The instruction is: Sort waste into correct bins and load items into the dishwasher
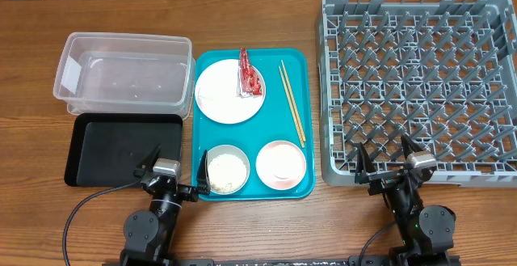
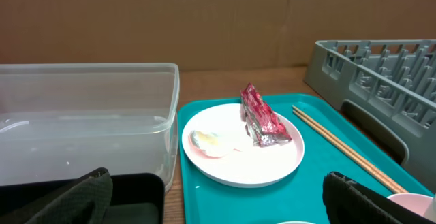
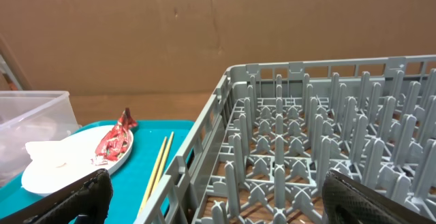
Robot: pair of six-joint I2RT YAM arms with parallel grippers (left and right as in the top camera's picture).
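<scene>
On the teal tray (image 1: 271,128) lie a white plate (image 1: 226,96) bearing a red crinkled wrapper (image 1: 249,76), wooden chopsticks (image 1: 292,103), a white bowl (image 1: 226,170) holding rice, and a pink bowl (image 1: 281,164). The grey dish rack (image 1: 420,88) stands at the right with nothing in it. A clear tub (image 1: 123,76) and a black tray (image 1: 121,149) sit at the left. My left gripper (image 1: 176,161) hangs open at the near edge between black tray and teal tray. My right gripper (image 1: 386,157) is open over the rack's near rim. Both hold nothing.
The left wrist view shows the plate (image 2: 242,149) with the wrapper (image 2: 264,118) and a pale scrap (image 2: 208,142) ahead. Through the right wrist camera I see the rack's upright pegs (image 3: 327,135) and chopsticks (image 3: 158,169). A brown cardboard wall closes the far side.
</scene>
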